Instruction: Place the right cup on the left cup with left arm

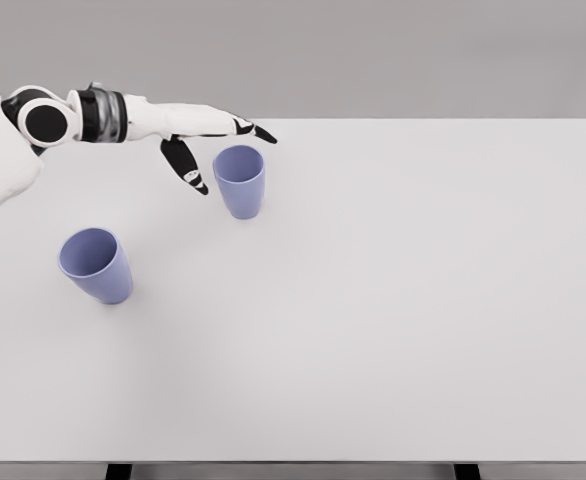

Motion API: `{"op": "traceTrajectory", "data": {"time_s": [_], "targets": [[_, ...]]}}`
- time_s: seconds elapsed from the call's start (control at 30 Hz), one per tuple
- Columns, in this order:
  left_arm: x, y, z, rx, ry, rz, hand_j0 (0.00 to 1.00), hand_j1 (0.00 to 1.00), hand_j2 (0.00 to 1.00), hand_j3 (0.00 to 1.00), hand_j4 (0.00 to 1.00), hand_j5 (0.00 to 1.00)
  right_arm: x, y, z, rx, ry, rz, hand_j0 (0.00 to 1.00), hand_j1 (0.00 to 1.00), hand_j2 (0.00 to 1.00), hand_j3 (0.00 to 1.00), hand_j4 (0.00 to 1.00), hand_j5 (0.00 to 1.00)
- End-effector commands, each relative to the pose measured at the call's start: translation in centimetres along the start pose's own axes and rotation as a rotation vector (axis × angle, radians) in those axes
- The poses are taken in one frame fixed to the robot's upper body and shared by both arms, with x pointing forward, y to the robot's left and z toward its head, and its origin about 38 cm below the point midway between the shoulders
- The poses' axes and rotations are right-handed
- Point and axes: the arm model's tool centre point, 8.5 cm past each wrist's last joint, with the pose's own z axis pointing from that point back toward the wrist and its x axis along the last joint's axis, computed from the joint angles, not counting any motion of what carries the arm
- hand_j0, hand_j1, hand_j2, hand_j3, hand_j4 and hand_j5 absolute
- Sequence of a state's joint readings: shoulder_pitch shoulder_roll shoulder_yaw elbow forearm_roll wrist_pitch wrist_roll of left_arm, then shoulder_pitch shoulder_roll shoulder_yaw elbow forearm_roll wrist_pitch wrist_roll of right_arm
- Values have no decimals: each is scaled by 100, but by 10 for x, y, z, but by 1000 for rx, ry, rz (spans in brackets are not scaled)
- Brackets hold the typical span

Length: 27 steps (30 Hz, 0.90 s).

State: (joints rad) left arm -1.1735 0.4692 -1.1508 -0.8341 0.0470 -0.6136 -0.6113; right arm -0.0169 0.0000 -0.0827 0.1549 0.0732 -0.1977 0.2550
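Left hand (208, 140) in upper left of frame, fingers (248, 127) extended and spread, thumb (185, 165) hanging down, holding nothing. Positioned just left of right cup (240, 181), upper centre, upright, mouth open upward. Thumb-to-cup contact possibly absent; hard to tell from this angle. Opening probably set to bracket the cup wall for a side grasp. Left cup (98, 265) at middle left, upright, well apart on white table (423, 320), presumably the stacking target.
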Motion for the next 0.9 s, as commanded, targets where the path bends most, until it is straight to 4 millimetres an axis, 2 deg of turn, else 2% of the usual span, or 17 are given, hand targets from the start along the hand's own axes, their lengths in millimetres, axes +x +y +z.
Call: {"op": "traceTrajectory", "data": {"time_s": [0.0,0.07,0.2,0.47,0.5,0.57,0.63,0.67,0.87], "targets": [[3,1,-5,0,-9,1,100,100,100,100,100,100,0,0,0,1,0,0,100,100,100,100,100,100],[6,0,-11,-12,-9,-17,100,100,100,100,100,100,0,0,0,1,0,0,100,100,100,100,100,100],[-3,-4,-10,-13,15,9,100,100,100,100,100,100,0,0,0,0,0,0,100,100,100,100,100,100],[5,-10,-24,-16,-12,18,100,100,100,100,100,100,0,0,0,0,0,0,100,100,100,100,100,100],[3,-11,-24,-16,-9,22,92,92,92,92,92,92,0,0,0,1,0,0,100,100,100,100,100,100],[2,-11,-23,-13,-6,26,63,63,63,63,63,63,0,0,0,0,0,0,100,100,100,100,100,100],[0,-11,-20,-12,-2,27,61,61,61,61,61,61,0,0,0,1,0,0,100,100,100,100,100,100],[-1,-11,-19,-10,1,28,54,54,54,54,54,54,0,0,0,1,0,0,100,100,100,100,100,100],[4,-10,-17,9,-22,27,53,53,53,53,53,53,0,0,0,1,0,0,100,100,100,100,100,100]]}}
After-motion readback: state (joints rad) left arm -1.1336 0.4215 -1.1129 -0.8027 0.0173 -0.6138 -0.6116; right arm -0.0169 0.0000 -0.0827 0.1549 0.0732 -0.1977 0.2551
